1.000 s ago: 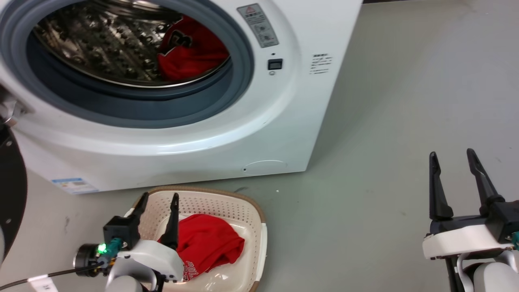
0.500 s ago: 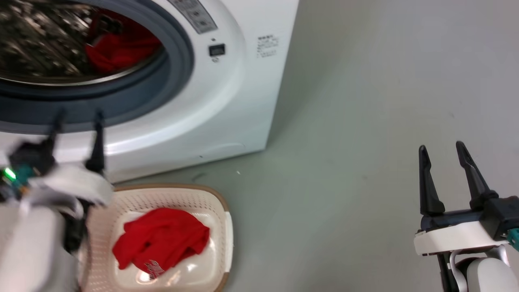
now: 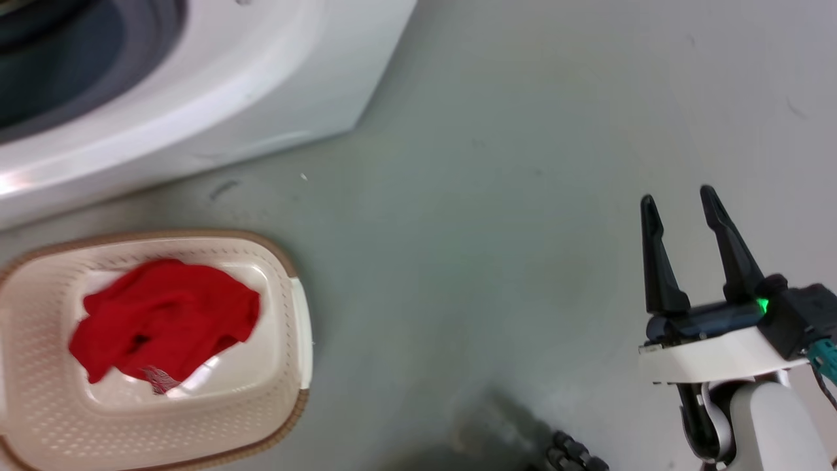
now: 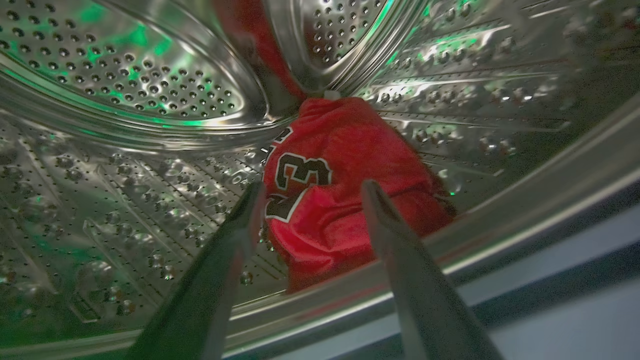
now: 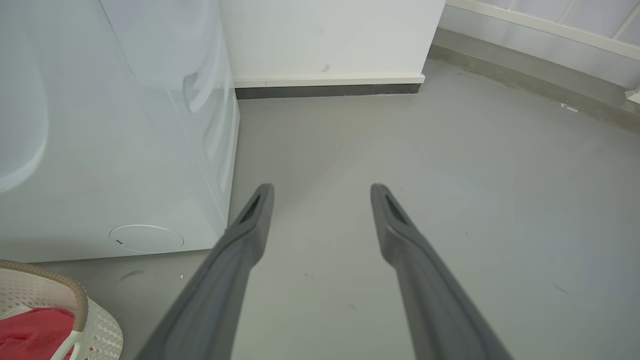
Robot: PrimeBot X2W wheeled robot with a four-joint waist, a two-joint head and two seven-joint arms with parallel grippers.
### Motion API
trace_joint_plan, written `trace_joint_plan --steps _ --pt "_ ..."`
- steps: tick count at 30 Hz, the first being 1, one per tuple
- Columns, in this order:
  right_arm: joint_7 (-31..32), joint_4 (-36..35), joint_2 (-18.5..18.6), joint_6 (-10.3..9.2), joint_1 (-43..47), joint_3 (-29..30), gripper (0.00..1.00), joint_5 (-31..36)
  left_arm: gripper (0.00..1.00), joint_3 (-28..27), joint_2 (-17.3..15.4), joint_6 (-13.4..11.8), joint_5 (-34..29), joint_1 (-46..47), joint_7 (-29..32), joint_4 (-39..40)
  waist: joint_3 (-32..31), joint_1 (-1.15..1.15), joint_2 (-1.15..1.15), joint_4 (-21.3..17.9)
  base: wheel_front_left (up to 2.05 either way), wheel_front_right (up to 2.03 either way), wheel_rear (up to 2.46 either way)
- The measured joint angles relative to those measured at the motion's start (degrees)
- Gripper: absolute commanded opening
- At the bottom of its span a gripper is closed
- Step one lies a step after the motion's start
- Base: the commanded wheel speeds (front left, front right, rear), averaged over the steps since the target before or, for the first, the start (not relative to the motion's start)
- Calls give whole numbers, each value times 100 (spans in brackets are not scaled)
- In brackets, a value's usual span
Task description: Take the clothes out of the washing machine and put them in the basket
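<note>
While left end effector (image 4: 314, 184) points into drum (image 4: 125, 85) at jersey (image 4: 345, 150) — spread, right end effector (image 3: 679, 195) spread above floor (image 3: 490, 163).

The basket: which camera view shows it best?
The head view: the basket lies nearly whole on the floor, a red cloth inside. The right wrist view catches one rim corner at its lower left; the left wrist view looks into the drum.

A grey floor (image 5: 450, 200) meets a white wall (image 5: 325, 35) along a dark skirting strip (image 5: 325, 91).
</note>
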State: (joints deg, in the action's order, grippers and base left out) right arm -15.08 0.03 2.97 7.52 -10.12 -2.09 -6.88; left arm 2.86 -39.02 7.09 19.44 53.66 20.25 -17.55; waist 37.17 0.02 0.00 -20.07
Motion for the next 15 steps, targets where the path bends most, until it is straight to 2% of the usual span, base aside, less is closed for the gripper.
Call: trace_joint_plan --steps 7,12,15 --pt "0 -160 -2 0 -151 -334 100 -172 100 966 -602 32 -1 1561 1524 -517 732 0 0 -289 0 0 0" --pt "-1 -355 3 0 -153 -536 100 -292 100 1276 -1109 32 -89 2658 2148 -1114 1084 0 0 -547 0 0 0" --pt "-1 -365 -5 0 -131 -603 100 -315 100 1401 -1125 31 -4 2990 2296 -1561 1238 0 0 -717 0 0 0"
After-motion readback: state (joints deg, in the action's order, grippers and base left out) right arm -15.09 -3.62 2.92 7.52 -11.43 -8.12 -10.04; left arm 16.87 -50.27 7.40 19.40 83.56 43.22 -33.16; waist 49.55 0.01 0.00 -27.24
